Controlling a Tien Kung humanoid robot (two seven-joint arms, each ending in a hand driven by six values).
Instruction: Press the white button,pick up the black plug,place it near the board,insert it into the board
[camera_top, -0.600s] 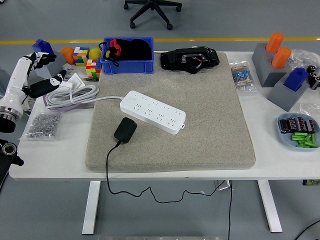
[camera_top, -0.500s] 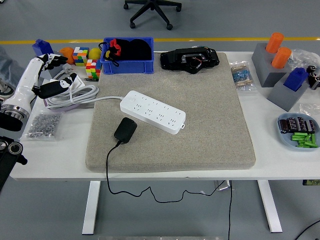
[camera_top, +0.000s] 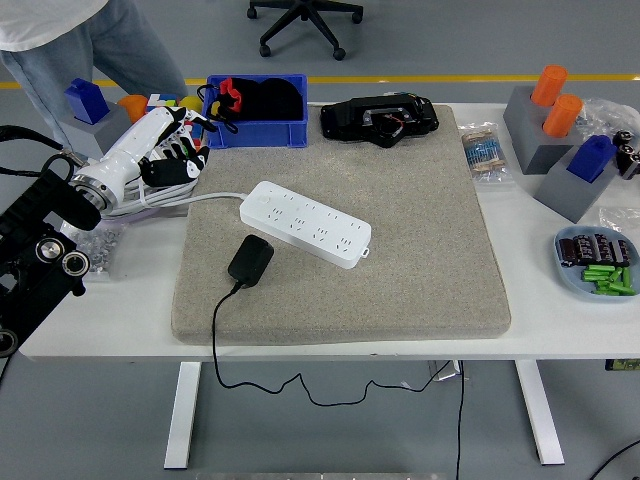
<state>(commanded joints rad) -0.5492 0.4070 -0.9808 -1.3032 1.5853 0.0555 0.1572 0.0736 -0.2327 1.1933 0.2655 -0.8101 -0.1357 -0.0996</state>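
I see the black plug (camera_top: 251, 259) lying on the grey mat (camera_top: 420, 220), left of centre, just below the white power strip (camera_top: 306, 224). My left hand (camera_top: 170, 150) hovers at upper left, fingers loosely spread, holding nothing, over the white surface (camera_top: 560, 330).

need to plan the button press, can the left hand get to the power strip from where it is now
Probably yes: the left hand hovers left of the power strip, fingers loose and empty, with the strip's white cord between them; the black plug lies nearer, off that line.
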